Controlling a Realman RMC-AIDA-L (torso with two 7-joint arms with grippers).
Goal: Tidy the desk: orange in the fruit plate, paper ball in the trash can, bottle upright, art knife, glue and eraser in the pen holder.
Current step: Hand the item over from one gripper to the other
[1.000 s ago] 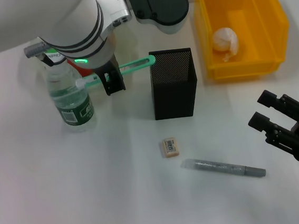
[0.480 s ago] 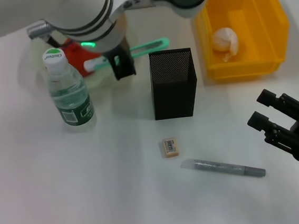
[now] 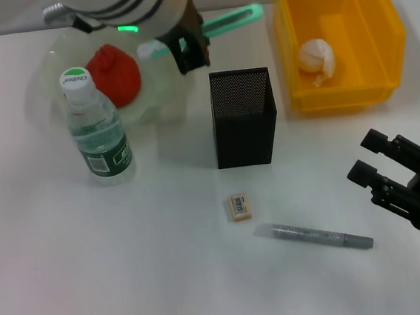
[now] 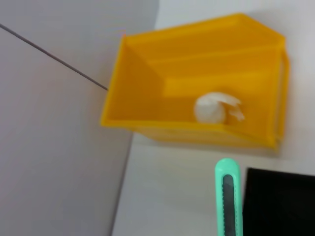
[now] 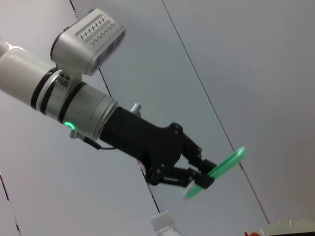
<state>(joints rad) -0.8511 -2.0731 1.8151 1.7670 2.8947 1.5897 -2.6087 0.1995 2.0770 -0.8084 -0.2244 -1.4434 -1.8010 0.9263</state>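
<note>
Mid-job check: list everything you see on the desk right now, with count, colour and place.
water bottle: 1, clear with green cap, upright, left
orange: 1, red, in the clear fruit plate
pen holder: 1, black mesh, centre
trash can: 1, yellow, back right
paper ball: 1, white, inside trash can
eraser: 1, beige, front of pen holder
glue: 1, grey stick, lying front right
art knife: 1, green, held aloft
left gripper: holding art knife
right gripper: open, idle right
</note>
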